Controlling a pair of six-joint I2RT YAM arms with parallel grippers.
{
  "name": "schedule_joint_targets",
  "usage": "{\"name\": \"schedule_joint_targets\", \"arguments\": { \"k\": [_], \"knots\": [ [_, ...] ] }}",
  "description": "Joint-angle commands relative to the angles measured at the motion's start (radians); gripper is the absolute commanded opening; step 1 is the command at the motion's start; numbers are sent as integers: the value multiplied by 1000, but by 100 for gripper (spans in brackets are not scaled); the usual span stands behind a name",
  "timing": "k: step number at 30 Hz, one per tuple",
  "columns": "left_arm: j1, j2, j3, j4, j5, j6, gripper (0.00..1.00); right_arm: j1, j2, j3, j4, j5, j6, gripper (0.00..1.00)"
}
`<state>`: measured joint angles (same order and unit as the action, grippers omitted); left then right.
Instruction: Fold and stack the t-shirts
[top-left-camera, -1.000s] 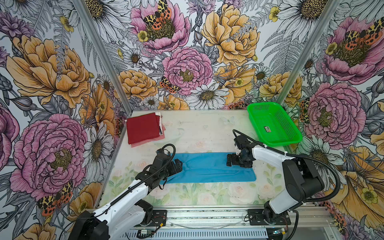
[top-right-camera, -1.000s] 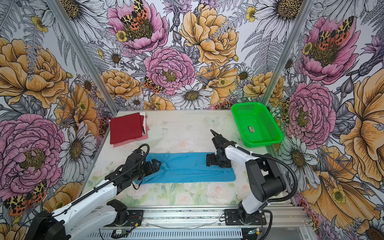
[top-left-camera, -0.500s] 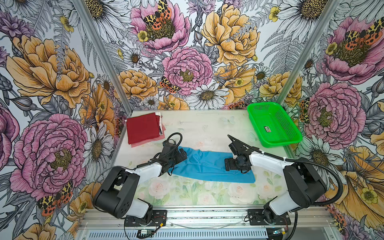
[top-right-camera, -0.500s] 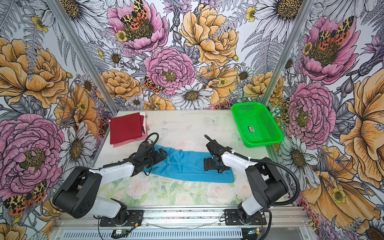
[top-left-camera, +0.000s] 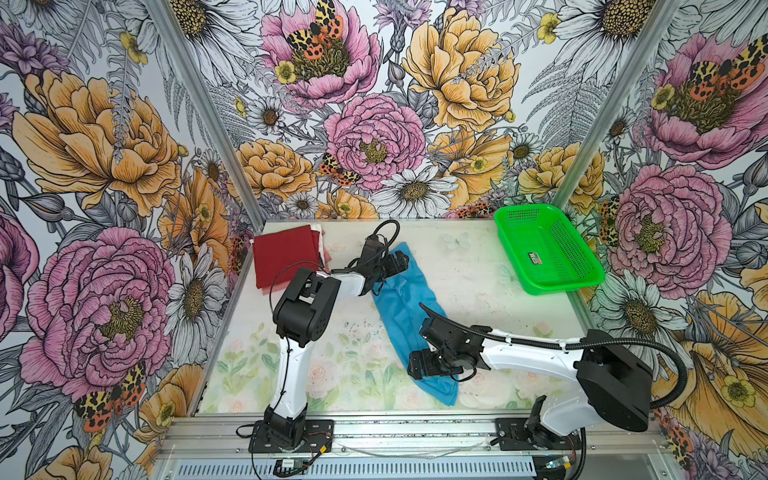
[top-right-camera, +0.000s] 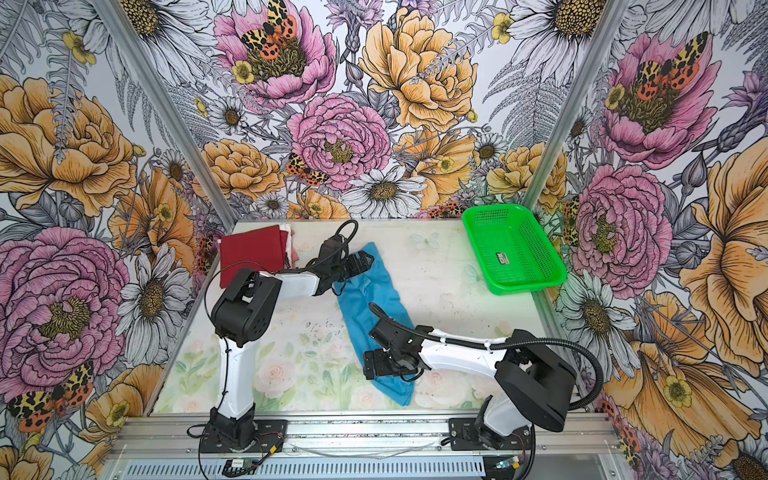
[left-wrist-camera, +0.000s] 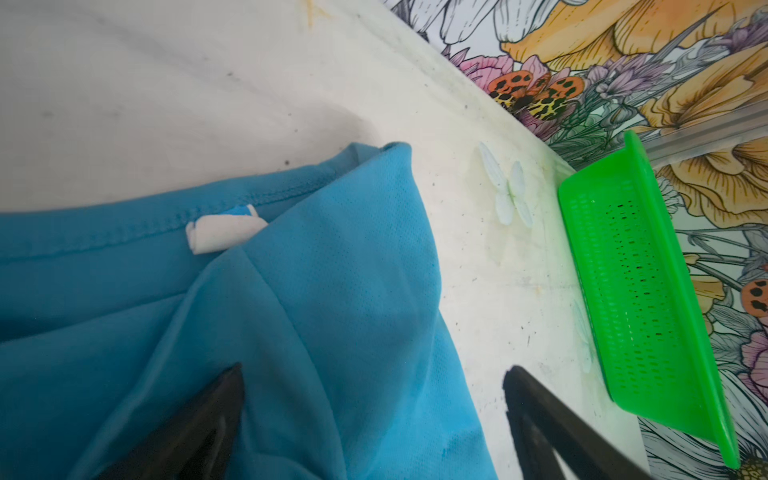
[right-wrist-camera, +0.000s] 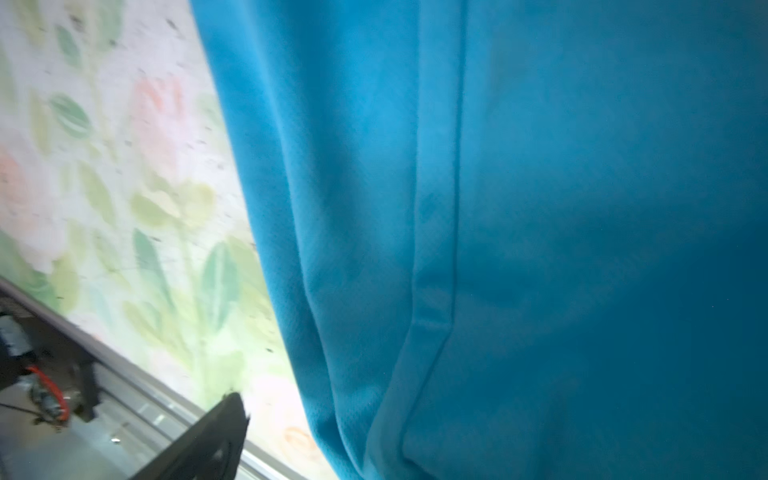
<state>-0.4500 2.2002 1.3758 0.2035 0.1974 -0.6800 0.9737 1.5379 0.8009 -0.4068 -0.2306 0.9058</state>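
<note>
The sky-blue t-shirt (top-left-camera: 403, 307) (top-right-camera: 365, 303) lies as a long folded strip, slanting from the back middle of the table to the front. My left gripper (top-left-camera: 397, 266) (top-right-camera: 362, 262) rests on its far end by the collar. In the left wrist view this gripper (left-wrist-camera: 374, 368) is open, one finger over the blue cloth (left-wrist-camera: 332, 291), the other over bare table. My right gripper (top-left-camera: 417, 368) (top-right-camera: 370, 363) sits open on the near end. The right wrist view shows one finger (right-wrist-camera: 216, 432) beside the cloth (right-wrist-camera: 540, 208). A folded maroon t-shirt (top-left-camera: 284, 257) lies back left on pale ones (top-left-camera: 322, 245).
A green perforated basket (top-left-camera: 561, 286) (top-right-camera: 528, 286) (left-wrist-camera: 640, 291) stands at the back right corner. Flower-printed walls close in the table on three sides. A metal rail (top-left-camera: 415, 428) with both arm bases runs along the front edge.
The blue shirt has swung from lying across the table to slanting front to back. My left gripper moved to the back with one end, my right gripper to the front with the other.
</note>
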Motion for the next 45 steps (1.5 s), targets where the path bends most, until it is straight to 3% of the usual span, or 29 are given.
{"name": "schedule_joint_targets", "arguments": {
  "k": [1,5,7,12,18,21,24,28,30,35,39,42,45],
  "knots": [
    [-26,112,91,-159,80,31,99,13,158,52,275,-162,104,99],
    [-32,196,235,-205,124,47,99,14,304,143,402,-208,147,99],
    [-27,214,272,-205,137,54,99,10,294,135,430,-196,171,99],
    [11,181,334,-204,226,92,99,-7,66,38,319,-75,136,99],
    [71,15,291,-216,299,130,99,-36,-168,-19,110,13,97,100],
    [100,-101,199,-262,321,138,99,-64,-240,-42,67,35,80,99],
    [113,-239,99,-443,274,195,99,-115,-255,-53,36,34,37,99],
    [109,-485,-178,-493,185,178,99,-154,-203,-23,-28,43,-58,96],
    [93,-613,-344,-496,136,148,99,-171,-159,-11,-45,35,-111,90],
    [-19,-889,-649,-561,52,76,97,-175,-112,-8,-72,50,-219,68],
    [-168,-1087,-781,-644,-24,-39,83,-175,-65,-6,-67,28,-283,47],
    [-242,-1205,-816,-730,-85,-100,81,-204,-22,15,-64,22,-318,44],
    [-248,-1284,-836,-786,-111,-122,81,-205,25,41,-54,10,-342,44]
  ]
}}
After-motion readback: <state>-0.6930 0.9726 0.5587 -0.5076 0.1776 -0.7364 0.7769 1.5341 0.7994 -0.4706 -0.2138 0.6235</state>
